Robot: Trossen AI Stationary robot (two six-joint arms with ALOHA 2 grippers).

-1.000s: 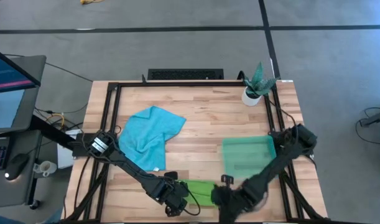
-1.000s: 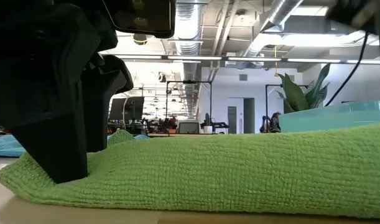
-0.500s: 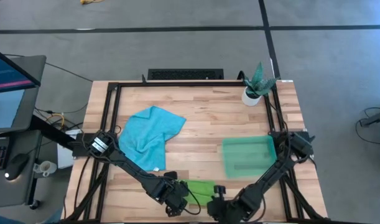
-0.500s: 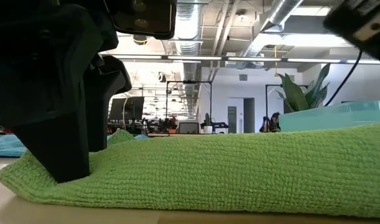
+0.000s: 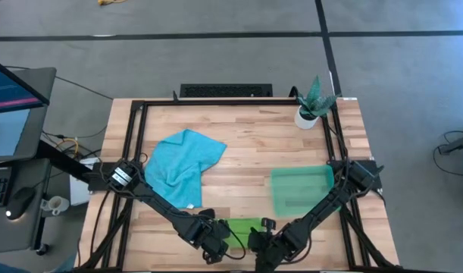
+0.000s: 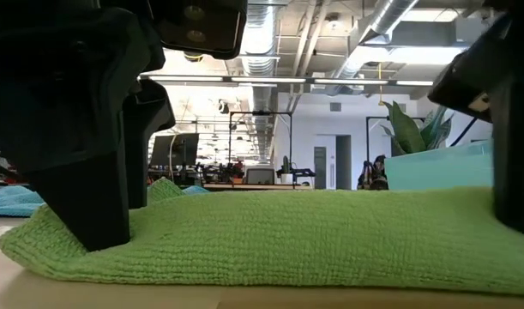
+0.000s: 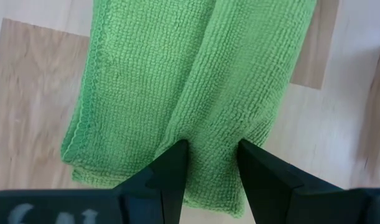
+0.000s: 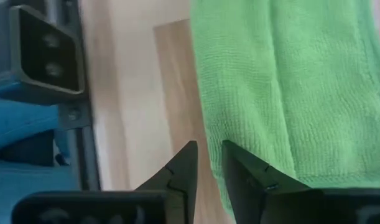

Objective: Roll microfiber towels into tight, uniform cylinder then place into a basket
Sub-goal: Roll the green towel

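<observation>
The lime green towel (image 5: 242, 226) lies folded along the table's near edge, with its long side on the wood (image 6: 270, 232). My left gripper (image 5: 216, 241) is part open on its left end (image 7: 208, 163). My right gripper (image 5: 263, 241) stands at its right end (image 8: 208, 165), its fingers a narrow gap apart. The turquoise towel (image 5: 182, 163) lies crumpled at the middle left. The green basket (image 5: 303, 189) stands at the right with nothing in it. My left gripper rests its two fingers apart on the green towel, close to the towel's left end. The fingers (image 6: 81, 197) slant steeply down from above and lie across the towel. The towel stays flat on the table. My right gripper comes steeply down at the towel's right end. One finger (image 8: 249, 174) is on the cloth's edge (image 8: 222, 140) and the other (image 8: 180, 171) is over bare wood. In the low view the finger (image 6: 514, 184) rests on the towel's top.
A white pot with a plant (image 5: 311, 112) stands at the far right corner. A black frame (image 5: 136, 129) runs around the table. The basket's wall (image 6: 433, 163) rises behind the green towel in the low view.
My right gripper has come down and toward the table's left, onto the right end of the green towel. That end now lies a little flatter than before. The towel has stayed in place.
</observation>
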